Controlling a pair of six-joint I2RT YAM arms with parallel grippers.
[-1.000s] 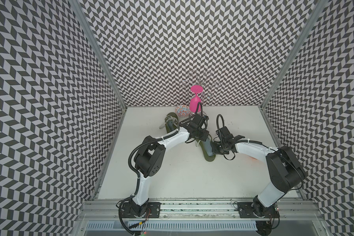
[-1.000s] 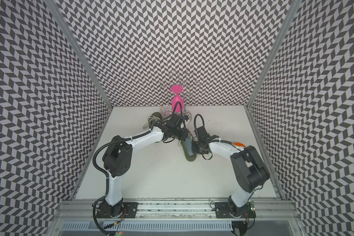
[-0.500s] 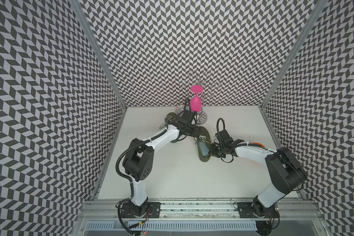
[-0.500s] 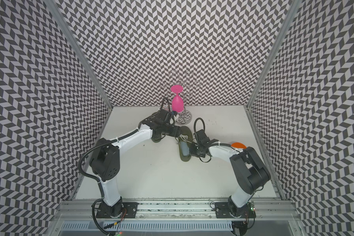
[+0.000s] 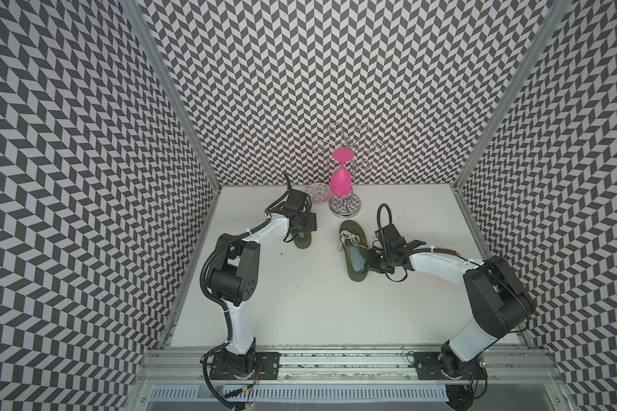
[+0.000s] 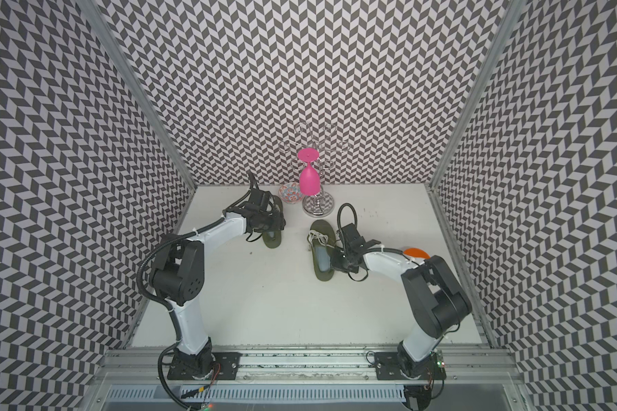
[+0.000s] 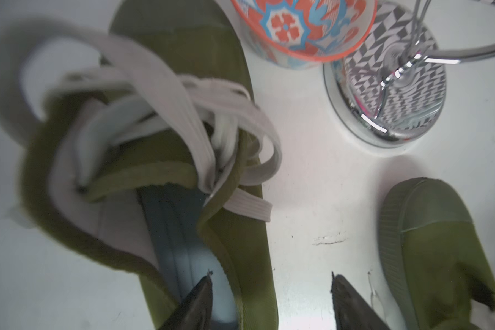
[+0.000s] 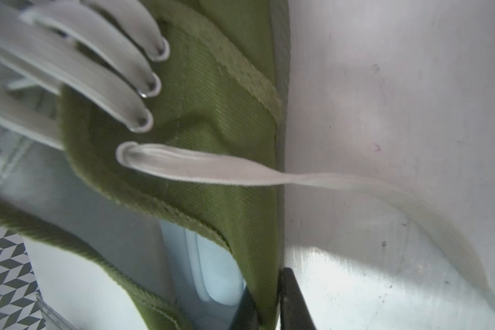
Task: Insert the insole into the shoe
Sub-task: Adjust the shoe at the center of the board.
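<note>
The fingers of the right gripper were clamped on the canvas side wall of the shoe, one finger inside the opening, one outside. Directly beside the inner finger lay the pale blue insole, inside the shoe; its forepart ran under the laces and was hidden. The left gripper was open and held nothing, one fingertip above a second shoe, one above the bare table between both shoes. That shoe also showed a bluish liner inside. We judged insertion essentially done. Remaining, in our estimate: confirm that the heel end sat flat, which we could not tell, then release the side wall.
</note>
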